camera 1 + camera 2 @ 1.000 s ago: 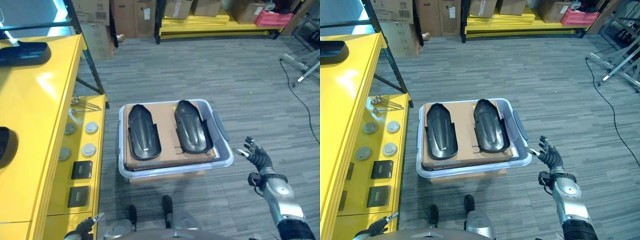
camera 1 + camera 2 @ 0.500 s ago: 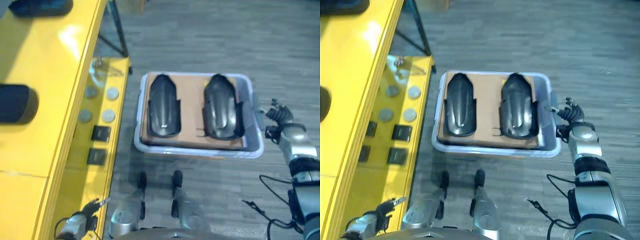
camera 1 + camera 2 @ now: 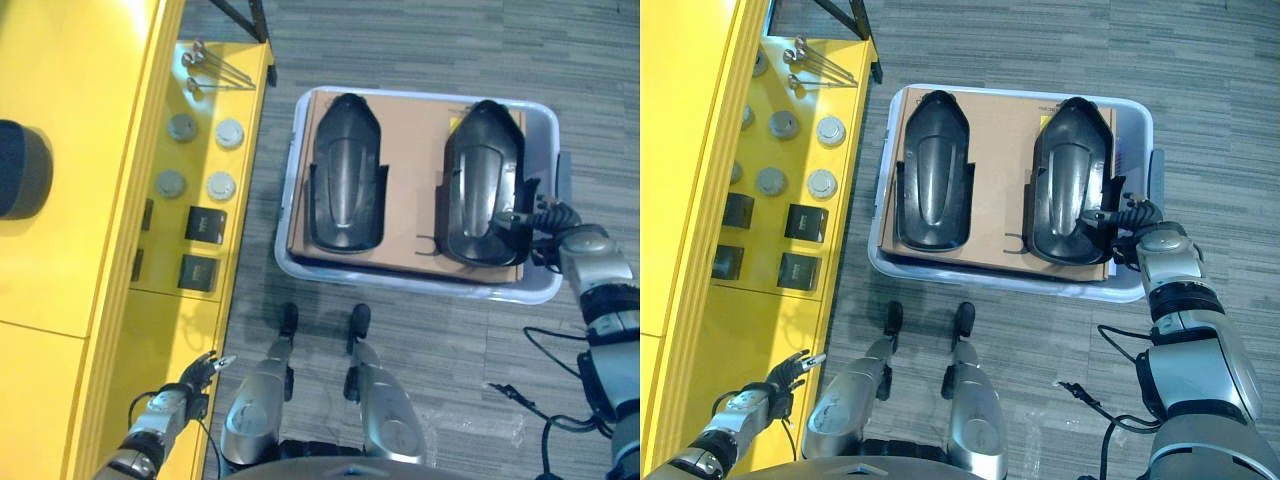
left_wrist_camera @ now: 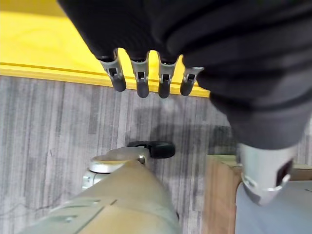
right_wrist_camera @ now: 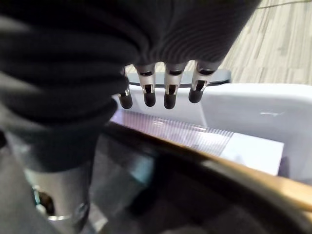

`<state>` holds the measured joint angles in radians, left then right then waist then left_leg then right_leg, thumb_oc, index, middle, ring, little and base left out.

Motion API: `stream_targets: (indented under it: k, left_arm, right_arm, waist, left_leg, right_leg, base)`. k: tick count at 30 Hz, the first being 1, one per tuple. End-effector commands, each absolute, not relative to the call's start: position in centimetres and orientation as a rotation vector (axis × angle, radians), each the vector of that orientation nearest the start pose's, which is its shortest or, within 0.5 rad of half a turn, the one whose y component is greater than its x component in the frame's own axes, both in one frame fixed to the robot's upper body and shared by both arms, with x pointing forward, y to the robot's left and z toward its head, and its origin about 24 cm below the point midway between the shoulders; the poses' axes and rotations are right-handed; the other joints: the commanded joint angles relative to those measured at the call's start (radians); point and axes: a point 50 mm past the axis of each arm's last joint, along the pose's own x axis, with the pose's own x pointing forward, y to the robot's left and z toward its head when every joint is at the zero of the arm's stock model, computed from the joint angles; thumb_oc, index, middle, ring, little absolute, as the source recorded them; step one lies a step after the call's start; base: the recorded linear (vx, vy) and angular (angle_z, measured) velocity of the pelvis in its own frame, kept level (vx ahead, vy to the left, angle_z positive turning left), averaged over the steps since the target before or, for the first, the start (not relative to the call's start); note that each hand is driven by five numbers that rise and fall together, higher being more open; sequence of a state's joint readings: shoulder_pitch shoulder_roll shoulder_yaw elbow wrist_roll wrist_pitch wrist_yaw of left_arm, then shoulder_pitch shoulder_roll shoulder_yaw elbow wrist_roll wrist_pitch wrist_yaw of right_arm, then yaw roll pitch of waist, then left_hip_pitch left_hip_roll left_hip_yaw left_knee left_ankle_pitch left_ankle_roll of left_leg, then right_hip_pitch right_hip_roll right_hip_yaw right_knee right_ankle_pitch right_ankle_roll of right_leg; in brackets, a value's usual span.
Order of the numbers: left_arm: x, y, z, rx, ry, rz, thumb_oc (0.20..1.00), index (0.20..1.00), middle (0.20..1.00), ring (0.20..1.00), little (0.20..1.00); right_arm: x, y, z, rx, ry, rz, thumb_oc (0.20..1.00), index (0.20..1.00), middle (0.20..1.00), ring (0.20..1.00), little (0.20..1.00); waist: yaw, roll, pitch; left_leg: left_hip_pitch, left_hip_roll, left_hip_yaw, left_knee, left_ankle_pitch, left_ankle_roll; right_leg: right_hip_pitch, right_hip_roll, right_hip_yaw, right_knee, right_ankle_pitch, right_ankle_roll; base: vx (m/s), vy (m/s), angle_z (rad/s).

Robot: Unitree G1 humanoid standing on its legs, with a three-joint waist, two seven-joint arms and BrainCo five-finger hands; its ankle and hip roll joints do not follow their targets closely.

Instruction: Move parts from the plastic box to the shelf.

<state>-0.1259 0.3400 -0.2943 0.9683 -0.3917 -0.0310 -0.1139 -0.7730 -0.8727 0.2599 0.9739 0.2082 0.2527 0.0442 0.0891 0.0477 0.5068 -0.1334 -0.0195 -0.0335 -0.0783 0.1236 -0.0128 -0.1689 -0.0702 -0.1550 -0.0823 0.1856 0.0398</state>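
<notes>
Since the earlier frames the head camera had tipped down, so the whole scene shifted; against that, the right hand (image 3: pixel 1118 222) had travelled from open floor beside the box to the box's right end, where its fingers (image 5: pixel 169 92), straight and side by side, hung over the inner wall next to the right-hand part, curled round nothing. The left hand (image 3: pixel 196 372) stayed low by the shelf's front edge, its fingers (image 4: pixel 139 82) loosely extended and empty.

The yellow shelf (image 3: pixel 90 200) ran along the robot's left, its lower tier carrying round metal discs (image 3: pixel 181 127), four small black blocks (image 3: pixel 204 224) and a few thin metal rods (image 3: pixel 215 68); a dark rounded object (image 3: pixel 18 168) lay on the upper tier. Grey striped carpet (image 3: pixel 1040 40) covered the floor. The pale plastic box (image 3: pixel 1120 288) sat on a cardboard box, just right of the shelf, lined with a cardboard sheet (image 3: pixel 998 130). On the cardboard lay two black moulded parts side by side: the left part (image 3: pixel 933 170) and the right part (image 3: pixel 1073 180), both still in the box
</notes>
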Motion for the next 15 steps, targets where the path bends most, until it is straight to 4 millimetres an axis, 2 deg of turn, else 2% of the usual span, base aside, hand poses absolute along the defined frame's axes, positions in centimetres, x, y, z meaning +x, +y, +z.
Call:
stream_targets:
  k: [1, 5, 9, 11, 12, 13, 14, 15]
  left_arm:
    - [19.1, 23.4, -11.1, 0.15, 0.816, -0.056, 1.0, 1.0, 1.0, 1.0, 1.0]
    - [19.6, 23.7, -10.6, 0.237, 0.788, -0.043, 1.0, 1.0, 1.0, 1.0, 1.0]
    - [20.4, 24.3, -9.4, 0.285, 0.72, -0.009, 1.0, 1.0, 1.0, 1.0, 1.0]
    - [21.9, 24.7, -7.2, 0.275, 0.62, 0.005, 1.0, 1.0, 1.0, 1.0, 1.0]
    - [21.9, 24.7, -7.2, 0.276, 0.62, 0.005, 1.0, 1.0, 1.0, 1.0, 1.0]
    - [23.0, 24.5, -5.0, 0.257, 0.524, -0.004, 1.0, 1.0, 1.0, 1.0, 1.0]
    - [23.1, 24.5, -4.8, 0.254, 0.52, -0.006, 1.0, 1.0, 1.0, 1.0, 1.0]
    - [23.7, 24.1, -3.1, 0.197, 0.447, -0.039, 1.0, 1.0, 1.0, 1.0, 1.0]
  right_arm:
    - [31.8, -40.2, 14.8, -0.763, 0.602, -0.427, 0.2, 0.2, 0.2, 0.2, 0.2]
    - [31.0, -40.9, 13.4, -0.778, 0.645, -0.438, 0.2, 0.2, 0.2, 0.2, 0.2]
    - [31.0, -40.7, 12.7, -0.737, 0.603, -0.435, 0.2, 0.2, 0.2, 0.2, 0.2]
    - [31.0, -40.3, 12.5, -0.756, 0.522, -0.43, 0.2, 0.2, 0.2, 0.2, 0.2]
    - [31.0, -40.3, 12.4, -0.756, 0.522, -0.43, 0.2, 0.2, 0.2, 0.2, 0.2]
    - [31.0, -39.5, 12.6, -0.793, 0.442, -0.426, 0.2, 0.2, 0.2, 0.2, 0.2]
    - [31.0, -39.4, 12.6, -0.796, 0.439, -0.426, 0.2, 0.2, 0.2, 0.2, 0.2]
    - [30.9, -38.8, 12.5, -0.812, 0.373, -0.421, 0.2, 0.2, 0.2, 0.2, 0.2]
  waist:
    - [0.01, -0.019, -0.017]
    - [0.021, -0.012, -0.021]
    - [0.026, -0.005, -0.047]
    - [0.02, -0.003, -0.074]
    - [0.02, -0.004, -0.076]
    - [0.013, -0.007, -0.105]
    - [0.012, -0.008, -0.109]
    - [0.007, -0.013, -0.139]
  left_leg:
    - [-0.013, 0.024, 0.021, 0.02, -0.043, -0.013]
    - [-0.004, 0.022, 0.01, 0.016, -0.039, -0.017]
    - [0.016, 0.023, 0.005, 0.008, -0.036, -0.023]
    - [0.045, 0.029, 0.012, 0.002, -0.039, -0.031]
    - [0.042, 0.029, 0.011, 0.002, -0.036, -0.031]
    - [0.062, 0.034, 0.02, -0.001, -0.037, -0.037]
    - [0.065, 0.035, 0.022, -0.001, -0.037, -0.037]
    - [0.088, 0.04, 0.03, -0.004, -0.038, -0.04]
  right_leg:
    - [0.053, -0.035, -0.036, 0.024, -0.103, 0.04]
    - [0.067, -0.038, -0.051, 0.017, -0.103, 0.04]
    - [0.088, -0.041, -0.064, 0.009, -0.103, 0.041]
    - [0.115, -0.041, -0.072, 0.005, -0.108, 0.042]
    - [0.112, -0.042, -0.073, 0.005, -0.106, 0.042]
    - [0.13, -0.04, -0.082, 0.002, -0.107, 0.043]
    - [0.133, -0.04, -0.082, 0.002, -0.107, 0.043]
    - [0.156, -0.037, -0.087, -0.003, -0.107, 0.044]
  base:
    - [-0.05, -0.012, 0.02]
    - [-0.02, -0.021, 0.05]
    - [-0.03, -0.018, 0.13]
    - [-0.01, -0.029, 0.12]
    - [-0.02, -0.049, 0.17]
    - [-0.01, -0.033, 0.18]
    - [0.03, -0.071, 0.1]
    - [0.11, -0.082, 0.01]
